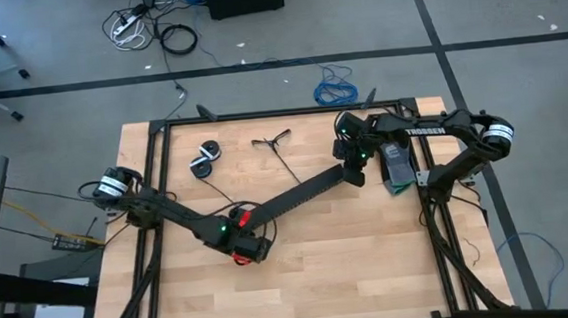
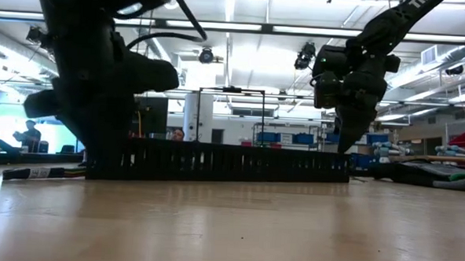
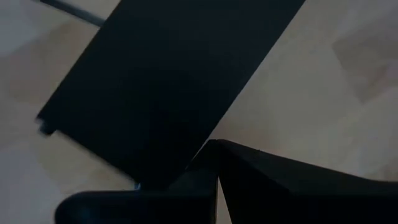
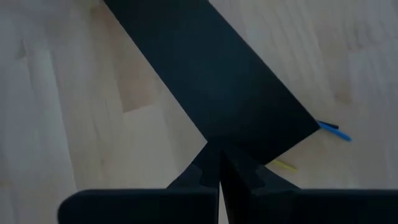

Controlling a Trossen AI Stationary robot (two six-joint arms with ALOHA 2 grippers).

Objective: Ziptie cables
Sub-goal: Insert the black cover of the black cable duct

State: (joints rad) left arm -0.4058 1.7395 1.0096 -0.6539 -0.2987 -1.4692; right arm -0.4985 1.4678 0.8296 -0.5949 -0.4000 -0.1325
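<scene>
Since left gripper (image 1: 250, 240) and right gripper (image 1: 352, 174) each pinch fully shut on one end of wide black strip (image 1: 297, 196) mid-table, I have no free fingers. Thin dark sprig (image 1: 272, 140) near far edge is probably zipties: light, springy, slippery; I'd grip mid-length. Can make out cables. Near side of table (image 1: 352, 265) gives room.

A robotics lab or workshop: open hall with ceiling strip lights (image 2: 245, 25), metal frames, blue storage bins (image 2: 283, 137), a wooden worktable (image 1: 302, 278), cables on the floor (image 1: 177, 38).
</scene>
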